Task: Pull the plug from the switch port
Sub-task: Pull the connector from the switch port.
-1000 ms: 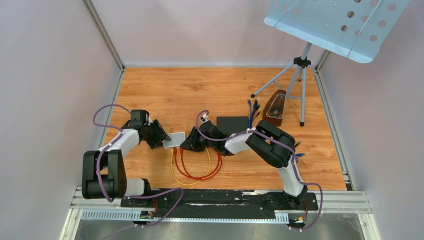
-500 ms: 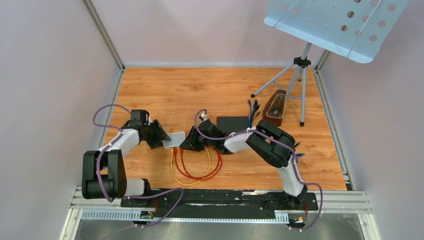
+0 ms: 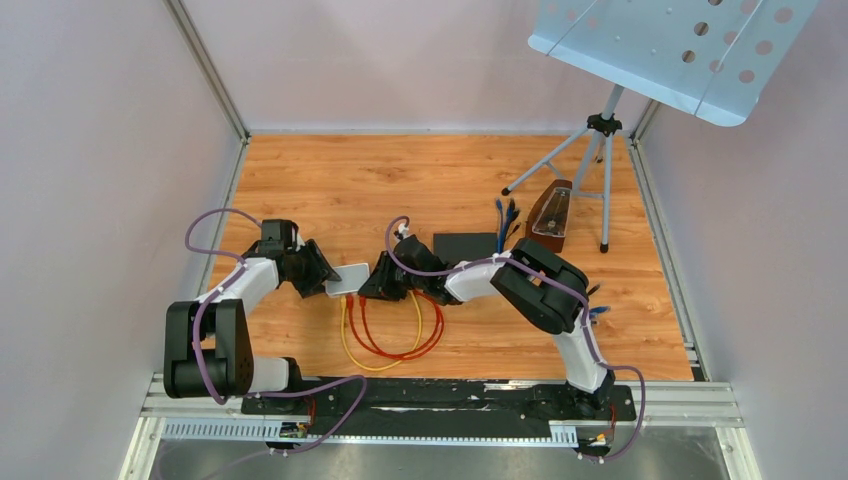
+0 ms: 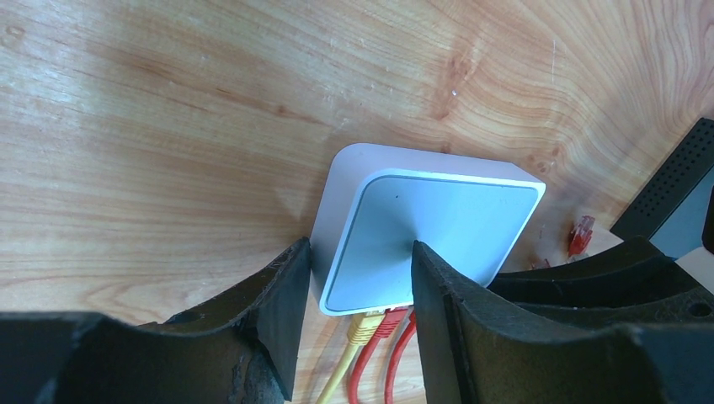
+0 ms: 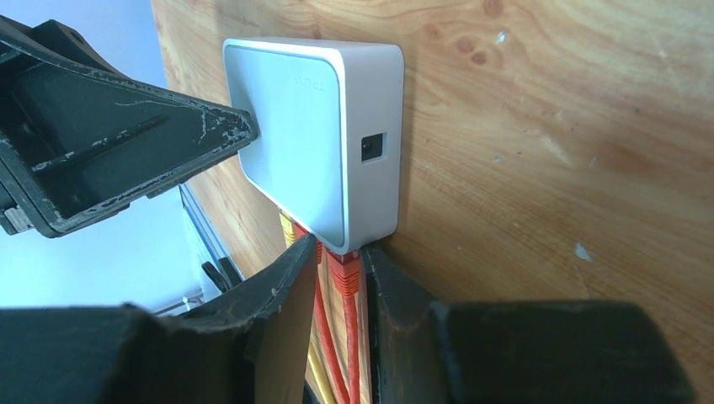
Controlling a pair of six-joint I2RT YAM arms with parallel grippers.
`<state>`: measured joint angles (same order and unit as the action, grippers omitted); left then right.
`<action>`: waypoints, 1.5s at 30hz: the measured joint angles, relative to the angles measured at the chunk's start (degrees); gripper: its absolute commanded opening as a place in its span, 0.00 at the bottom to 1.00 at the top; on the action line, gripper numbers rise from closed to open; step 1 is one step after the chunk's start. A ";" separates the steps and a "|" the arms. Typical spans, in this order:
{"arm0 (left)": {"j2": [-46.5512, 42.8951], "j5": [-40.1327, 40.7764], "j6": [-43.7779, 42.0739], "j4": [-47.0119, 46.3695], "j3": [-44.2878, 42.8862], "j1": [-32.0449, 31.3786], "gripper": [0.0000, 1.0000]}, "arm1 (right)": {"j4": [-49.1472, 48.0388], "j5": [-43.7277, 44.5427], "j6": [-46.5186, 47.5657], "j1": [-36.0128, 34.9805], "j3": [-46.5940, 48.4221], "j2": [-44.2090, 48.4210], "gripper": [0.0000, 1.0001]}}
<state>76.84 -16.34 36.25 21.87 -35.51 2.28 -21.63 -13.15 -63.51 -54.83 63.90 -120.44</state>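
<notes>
Grip step is judged done on the table (image 3: 420, 180): switch (image 4: 429, 236) is clamped by left gripper (image 4: 360, 257) from 9 o'clock. Red plug (image 5: 343, 273) at its 6 o'clock edge is pinched by right gripper (image 5: 341, 252), laid low from 3 o'clock. Next, a straight pull toward 6 o'clock w/ switch braced is needed.

My left fingers (image 4: 278, 320) and right fingers (image 5: 278, 299) are matt black plastic, scuffed pale along the edges. The switch (image 4: 429, 236) is smooth white plastic with a soft sheen. The red plug (image 5: 343, 271) looks like glossy plastic. The table (image 4: 168, 126) is lightly varnished wood grain, speckled in places.
</notes>
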 measured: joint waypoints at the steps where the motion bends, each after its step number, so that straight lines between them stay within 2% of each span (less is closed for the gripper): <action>1: 0.00 0.04 0.00 0.00 0.00 0.00 0.55 | 0.09 -0.02 0.02 0.02 0.02 -0.02 0.31; 6: 0.00 0.15 0.02 0.02 0.00 0.00 0.54 | 0.52 0.00 0.00 0.02 0.37 -0.07 0.34; 22: -0.07 0.48 0.00 0.00 0.02 0.04 0.53 | 3.04 0.09 -0.50 0.02 1.77 -0.20 0.24; 25: -0.26 0.61 0.00 0.00 0.17 0.04 0.53 | 3.67 0.09 -0.48 0.02 2.12 -0.22 0.26; 27: -0.39 0.63 0.02 -0.02 0.24 0.07 0.53 | 4.15 0.13 -0.46 0.02 2.34 -0.22 0.32; 30: -0.55 0.66 0.02 0.04 0.28 0.04 0.53 | 5.01 0.68 -0.55 0.02 2.56 -0.22 0.33; 36: -0.76 0.61 0.09 0.04 0.46 0.04 0.52 | 5.73 1.57 -1.64 -0.04 2.75 -0.11 0.26; 42: -0.79 0.76 0.11 -0.24 0.63 0.09 0.52 | 6.32 1.49 -2.10 -0.11 3.34 -0.11 0.11; 45: -0.79 0.92 0.11 -0.44 0.63 0.11 0.52 | 6.60 1.57 -1.81 -0.11 3.37 -0.15 0.09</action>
<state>76.05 -15.42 36.36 21.43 -34.87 2.39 -15.03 -11.57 -65.32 -54.94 67.26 -120.60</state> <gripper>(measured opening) 0.530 0.118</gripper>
